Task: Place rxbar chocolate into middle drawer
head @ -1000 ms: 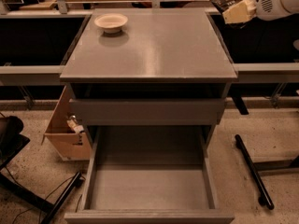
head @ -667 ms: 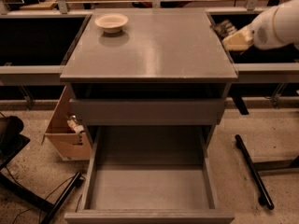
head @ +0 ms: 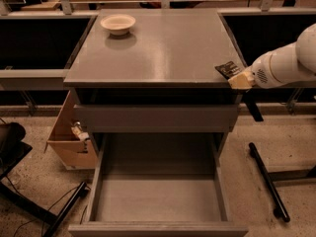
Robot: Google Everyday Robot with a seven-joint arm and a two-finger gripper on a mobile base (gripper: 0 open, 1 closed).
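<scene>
Compared to a second earlier, the cream-tipped two-finger gripper on the white arm had been brought down and inward from the upper right. It was now parked at the right-hand edge of the flat grey metal cabinet top. The small flat rxbar chocolate in its dark glossy wrapper was seen sticking out of the gripper's tip over that rim. By the look of it, it was being pinched there rather than laid down.

Nothing else had been disturbed. The cream round bowl was left at the back left of the top, and the wide grey middle drawer was left pulled right out at the bottom. The plain closed drawer front above it hadn't been touched.

Task-wise, the carry was judged to be under way but not nearly finished. The bar was held well above the open tray and off to its right, so it'd need to be lowered past the cabinet edge and swung in over the drawer before being let go.
</scene>
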